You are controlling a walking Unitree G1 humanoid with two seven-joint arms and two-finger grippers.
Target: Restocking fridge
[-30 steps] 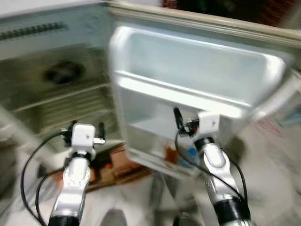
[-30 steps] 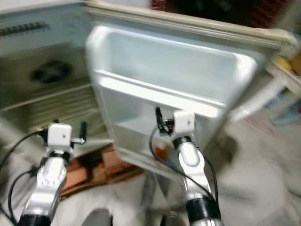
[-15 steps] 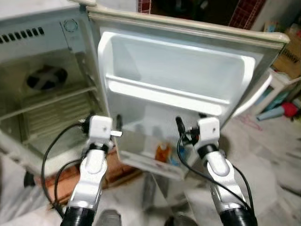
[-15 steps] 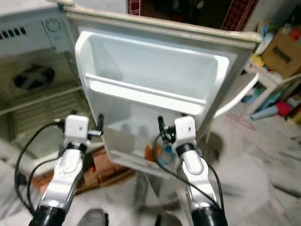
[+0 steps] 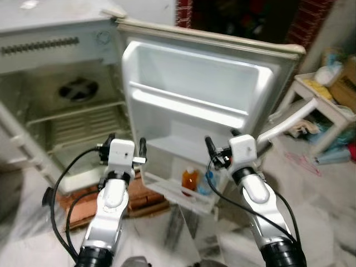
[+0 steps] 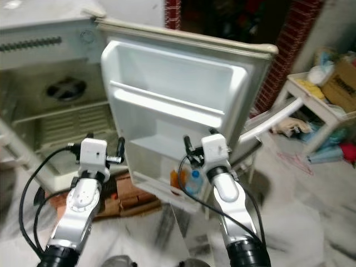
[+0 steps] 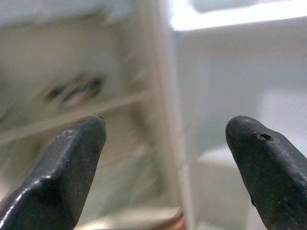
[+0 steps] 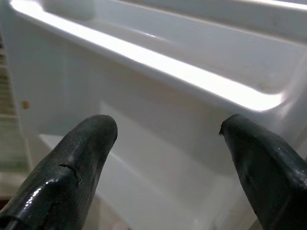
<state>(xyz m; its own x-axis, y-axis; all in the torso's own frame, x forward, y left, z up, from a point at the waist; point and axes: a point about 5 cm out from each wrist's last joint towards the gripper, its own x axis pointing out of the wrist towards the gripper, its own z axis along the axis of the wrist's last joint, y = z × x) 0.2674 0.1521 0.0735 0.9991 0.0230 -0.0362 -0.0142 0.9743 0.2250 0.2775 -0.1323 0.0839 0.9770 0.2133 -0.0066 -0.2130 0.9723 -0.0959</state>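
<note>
The small fridge stands open, its white door [image 5: 194,83] swung toward me. An orange bottle [image 5: 189,179] and a clear bottle with a blue cap [image 5: 206,183] stand in the door's lowest shelf. My left gripper [image 5: 126,140] is raised near the door's hinge edge, open and empty. It faces the fridge interior [image 7: 81,91] and the door's edge. My right gripper [image 5: 221,139] is raised in front of the door's lower half, just above the bottles. It is open and empty, and a door shelf rail [image 8: 158,62] lies beyond its fingers.
The cabinet holds a wire shelf [image 5: 78,111] and a fan opening [image 5: 78,89]. A stack of brown bricks lies on the floor by the door's foot. A white table [image 5: 328,105] with clutter stands at right, before a grey wall [image 5: 303,22].
The whole picture has shifted and sharpened as the camera moved. Both grippers stay raised and open before the door. Nothing was taken hold of.
</note>
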